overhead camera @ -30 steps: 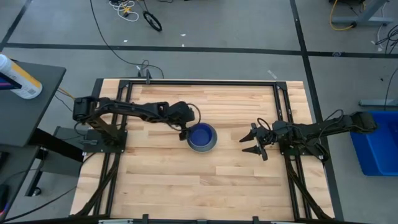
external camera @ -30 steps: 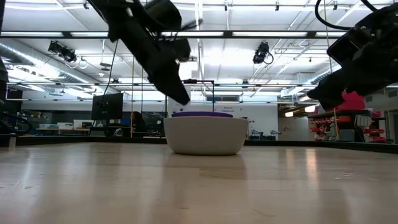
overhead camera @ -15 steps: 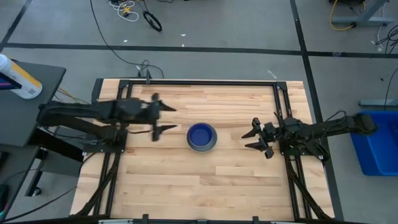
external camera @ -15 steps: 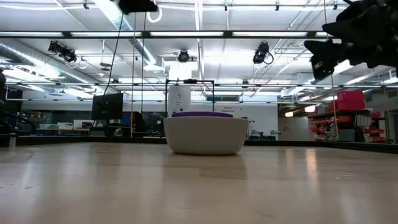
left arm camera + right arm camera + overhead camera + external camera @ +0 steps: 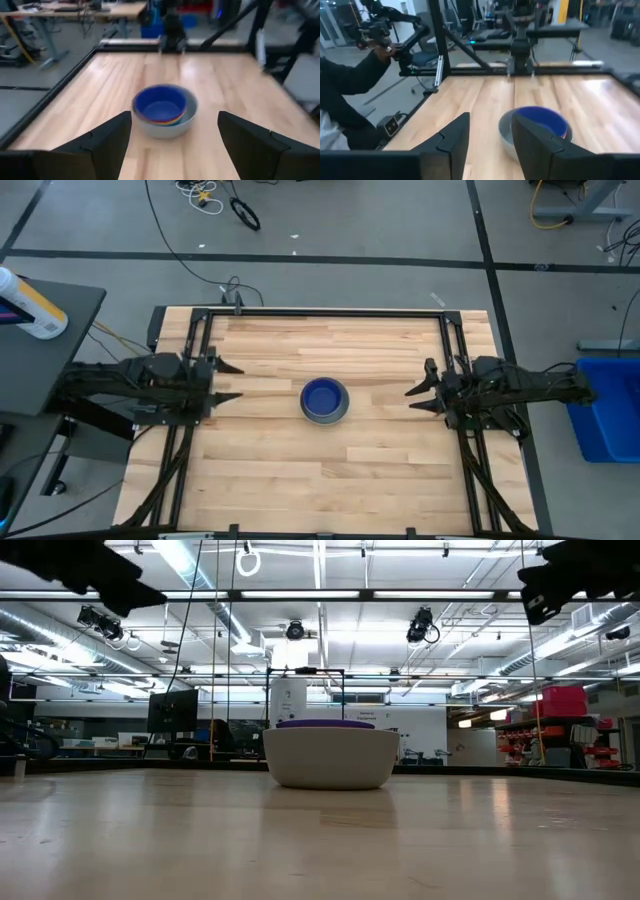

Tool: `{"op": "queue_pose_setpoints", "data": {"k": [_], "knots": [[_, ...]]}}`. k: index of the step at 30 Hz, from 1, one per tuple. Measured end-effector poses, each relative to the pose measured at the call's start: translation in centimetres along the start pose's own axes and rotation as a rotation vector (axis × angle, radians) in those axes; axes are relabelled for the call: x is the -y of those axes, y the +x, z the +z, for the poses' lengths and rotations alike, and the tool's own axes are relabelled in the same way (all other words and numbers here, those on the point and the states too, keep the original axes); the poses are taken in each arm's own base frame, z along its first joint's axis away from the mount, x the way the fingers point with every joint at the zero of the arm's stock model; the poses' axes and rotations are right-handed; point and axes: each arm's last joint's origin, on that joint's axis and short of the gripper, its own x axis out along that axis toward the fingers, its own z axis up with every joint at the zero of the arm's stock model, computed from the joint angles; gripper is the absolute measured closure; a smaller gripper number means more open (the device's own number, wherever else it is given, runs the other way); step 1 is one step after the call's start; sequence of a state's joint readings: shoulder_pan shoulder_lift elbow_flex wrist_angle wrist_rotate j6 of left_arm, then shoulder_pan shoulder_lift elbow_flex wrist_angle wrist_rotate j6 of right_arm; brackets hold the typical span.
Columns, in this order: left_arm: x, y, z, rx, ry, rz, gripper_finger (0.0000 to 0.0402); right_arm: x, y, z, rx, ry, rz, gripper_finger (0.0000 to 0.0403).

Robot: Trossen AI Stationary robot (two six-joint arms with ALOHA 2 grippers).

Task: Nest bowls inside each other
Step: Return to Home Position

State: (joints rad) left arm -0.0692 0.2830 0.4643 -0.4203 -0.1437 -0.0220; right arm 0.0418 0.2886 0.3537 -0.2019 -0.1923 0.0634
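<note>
The bowls [image 5: 325, 399] stand nested in one stack on the middle of the wooden table, resting on the grey outer bowl's base [image 5: 330, 780]. A dark blue bowl [image 5: 161, 104] is innermost, and red and yellow rims show beneath it inside the grey one [image 5: 187, 122]. My left gripper [image 5: 238, 381] hangs open near the table's left edge, pointing at the stack from well away. My right gripper [image 5: 412, 400] hangs open near the right edge, also facing the stack [image 5: 540, 120]. Nothing lies between either pair of fingers [image 5: 110, 140] [image 5: 455, 135].
Black frame rails [image 5: 320, 312] run around the table. A blue bin [image 5: 600, 420] stands beyond the right edge and a side table with a bottle [image 5: 30, 305] beyond the left. A person's dark sleeve [image 5: 350, 85] shows past the table in the right wrist view.
My left gripper has drawn back from beside the bowls to the table's left edge, rising and tipping up toward level, still open. My right gripper has risen, tipped up and moved a little toward the right edge, its fingers coming closer together. The stack has stayed put.
</note>
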Motion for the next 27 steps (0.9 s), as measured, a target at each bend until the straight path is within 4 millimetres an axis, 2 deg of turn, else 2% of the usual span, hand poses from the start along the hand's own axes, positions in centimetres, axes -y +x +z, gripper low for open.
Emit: {"op": "queue_pose_setpoints", "data": {"k": [4, 9, 13, 17, 22, 24, 27], "knots": [[0.0, -1.8, 0.6, 0.133, -0.028, -0.086, 0.0095, 0.1, -0.5, 0.2, 0.031, -0.033, -0.053, 0.0262], [-0.7, -3.9, 0.8, 0.195, -0.190, 0.040, 0.0095, 0.3, -0.5, -0.4, -0.012, 0.074, -0.130, 0.0273], [-0.6, -4.5, 0.7, 0.221, -0.241, -0.035, 0.0095, -0.1, -0.5, -0.3, -0.013, 0.010, 0.022, 0.0280], [-0.2, -3.9, 0.2, 0.197, -0.223, -0.156, 0.0095, -0.5, -0.8, 0.4, 0.066, -0.041, 0.109, 0.0286], [0.2, -1.6, -0.6, 0.366, -0.220, -0.187, 0.0095, -0.7, -1.3, 0.5, 0.094, -0.091, 0.152, 0.0294], [0.4, -0.6, -1.5, 0.418, -0.201, -0.197, 0.0095, -0.7, -1.4, 0.4, 0.117, -0.110, 0.154, 0.0297], [0.5, 0.6, -3.2, 0.392, -0.200, -0.194, 0.0095, -0.6, -1.2, -0.6, 0.125, -0.122, 0.153, 0.0302]]}}
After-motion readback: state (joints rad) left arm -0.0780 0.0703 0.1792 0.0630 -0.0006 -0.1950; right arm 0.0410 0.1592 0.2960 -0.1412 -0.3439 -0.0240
